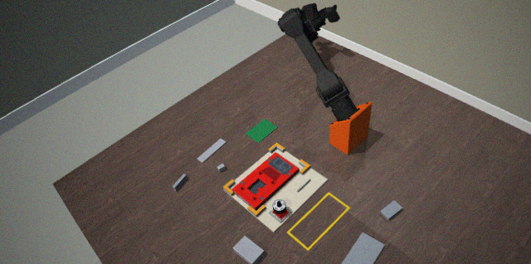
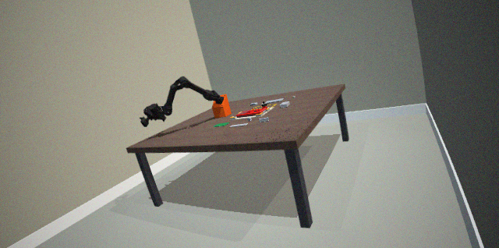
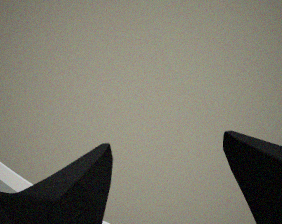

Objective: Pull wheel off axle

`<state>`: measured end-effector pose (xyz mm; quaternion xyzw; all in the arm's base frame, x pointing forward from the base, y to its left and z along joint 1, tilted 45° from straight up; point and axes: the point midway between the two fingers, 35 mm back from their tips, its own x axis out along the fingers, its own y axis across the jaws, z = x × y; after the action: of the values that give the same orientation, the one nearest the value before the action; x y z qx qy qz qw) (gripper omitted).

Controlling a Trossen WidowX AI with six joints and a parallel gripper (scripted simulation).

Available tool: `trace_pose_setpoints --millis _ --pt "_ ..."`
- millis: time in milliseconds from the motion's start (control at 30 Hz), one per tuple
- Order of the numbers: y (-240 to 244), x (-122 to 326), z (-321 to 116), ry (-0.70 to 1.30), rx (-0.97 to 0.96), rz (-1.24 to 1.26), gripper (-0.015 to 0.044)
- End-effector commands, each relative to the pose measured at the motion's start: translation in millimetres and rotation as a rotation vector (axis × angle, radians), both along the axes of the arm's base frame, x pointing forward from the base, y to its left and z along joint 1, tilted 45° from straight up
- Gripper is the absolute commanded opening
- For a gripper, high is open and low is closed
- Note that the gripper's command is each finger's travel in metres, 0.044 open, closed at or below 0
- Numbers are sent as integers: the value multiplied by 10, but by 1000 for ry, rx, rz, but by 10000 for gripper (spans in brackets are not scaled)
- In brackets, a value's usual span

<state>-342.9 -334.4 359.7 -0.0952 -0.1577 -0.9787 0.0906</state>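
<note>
The wheel [image 1: 280,206] [image 2: 263,104], black with a silver hub, sits on the upright axle above a small red base at the near corner of the cream board [image 1: 316,178]. The axle's dark tip shows in the hub. The marked area is a yellow rectangle outline [image 1: 339,200] on the table beside the board, with nothing inside it. My gripper [image 1: 335,13] [image 2: 144,122] [image 3: 168,146] is open and empty. It is raised at the far end of the table, well away from the wheel, with only wall between its fingers in the wrist view.
A red car-like plate [image 1: 271,185] lies on the board between orange corner brackets, beside a thin grey rod [image 1: 304,185]. Grey blocks [image 1: 249,250] [image 1: 391,210] [image 1: 363,249] lie around, with smaller ones beyond. A green patch [image 1: 261,130] lies near my orange base [image 1: 360,129].
</note>
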Motion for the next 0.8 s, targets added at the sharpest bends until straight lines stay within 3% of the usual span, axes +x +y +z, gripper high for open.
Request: trace_pose_setpoints --millis 0,767 --pt "-314 347 66 -15 -34 131 300" --pt "-1305 2471 149 -191 -121 762 300"
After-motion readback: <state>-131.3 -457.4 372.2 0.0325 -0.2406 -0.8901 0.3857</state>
